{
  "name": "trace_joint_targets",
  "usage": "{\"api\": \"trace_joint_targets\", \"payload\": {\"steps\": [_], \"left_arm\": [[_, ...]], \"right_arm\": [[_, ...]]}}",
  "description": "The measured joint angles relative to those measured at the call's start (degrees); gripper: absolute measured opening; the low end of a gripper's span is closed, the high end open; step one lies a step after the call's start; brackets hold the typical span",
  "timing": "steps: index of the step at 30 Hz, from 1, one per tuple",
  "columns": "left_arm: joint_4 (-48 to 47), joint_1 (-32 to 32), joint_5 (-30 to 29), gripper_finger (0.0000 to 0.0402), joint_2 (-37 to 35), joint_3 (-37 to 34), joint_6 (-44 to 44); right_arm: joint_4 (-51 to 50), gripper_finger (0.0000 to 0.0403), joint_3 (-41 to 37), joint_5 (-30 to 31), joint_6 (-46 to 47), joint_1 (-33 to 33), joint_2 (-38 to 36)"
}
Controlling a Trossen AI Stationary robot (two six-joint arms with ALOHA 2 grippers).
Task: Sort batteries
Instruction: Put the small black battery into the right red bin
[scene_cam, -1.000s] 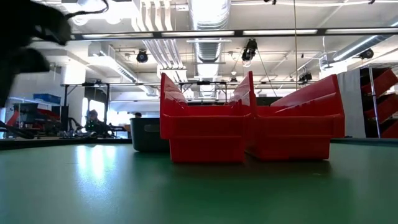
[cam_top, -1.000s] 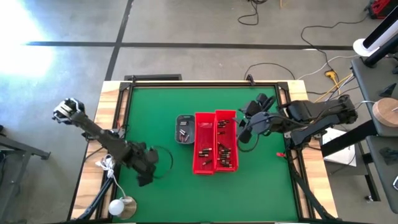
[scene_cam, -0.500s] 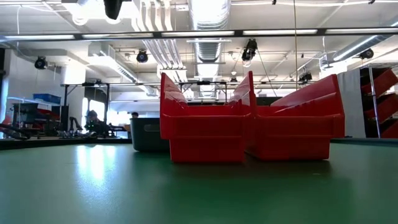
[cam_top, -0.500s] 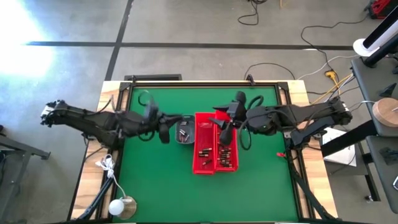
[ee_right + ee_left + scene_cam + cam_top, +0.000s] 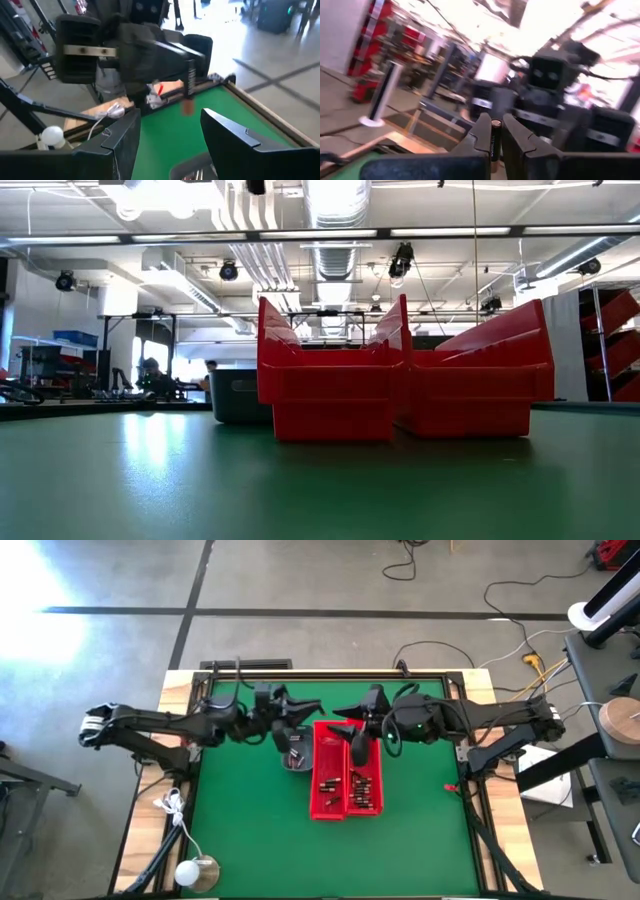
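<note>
One battery [image 5: 495,139], dark w/ a copper-coloured end, stands upright pinched in the left claw [image 5: 495,145], clenched on it, raised above the far end of the grey tray [image 5: 294,753]. The right wrist view shows that same battery [image 5: 190,82] hanging from the left claw's tip. More batteries [image 5: 356,780] lie loose in the two red bins [image 5: 331,802], side by side mid-surface, a few in the tray too. Right claw [image 5: 348,720] faces the left one over the bins' far end, fingers [image 5: 227,142] spread apart, nothing betw. them. Green surface [image 5: 240,830] is framed in wood.
</note>
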Motion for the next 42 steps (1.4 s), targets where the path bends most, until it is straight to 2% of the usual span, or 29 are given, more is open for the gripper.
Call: {"api": "trace_joint_targets", "payload": {"steps": [6,12,17,22,26,30,33,38,42], "left_arm": [[-0.4,0.1,8.1,0.0001,4.8,5.0,1.3],[-6.6,0.1,10.9,0.0003,7.4,9.0,3.1],[-6.6,0.3,12.1,0.0004,8.1,9.4,3.5],[-7.1,0.6,12.1,0.0007,7.6,8.6,3.5],[-7.6,1.2,12.2,0.0027,7.3,8.5,3.6],[-9.2,3.4,12.1,0.0065,5.7,8.4,6.0],[-15.3,6.0,12.0,0.0095,3.4,9.0,7.1],[-36.0,9.8,11.6,0.0131,-2.4,12.4,11.5],[-45.8,10.4,6.5,0.0141,-6.8,14.3,16.0]], "right_arm": [[-5.2,0.0201,0.0,-0.9,5.1,-0.3,0.0],[-5.3,0.0186,0.0,-0.8,7.5,-0.3,-0.3],[-5.4,0.0131,0.0,-1.7,8.1,-0.3,-0.8],[-5.4,0.0032,0.0,-2.4,5.8,-0.3,-0.9],[-5.9,0.0026,0.0,-3.2,3.9,-0.8,-0.9],[-10.3,0.0026,0.1,-5.7,4.4,-2.6,-1.0],[-16.6,0.0026,0.1,-7.4,4.4,-4.3,-1.0],[-28.6,0.0026,-0.7,-8.2,4.2,-5.7,-0.4],[-31.2,0.0026,-3.9,-8.6,0.8,-5.5,3.4]]}}
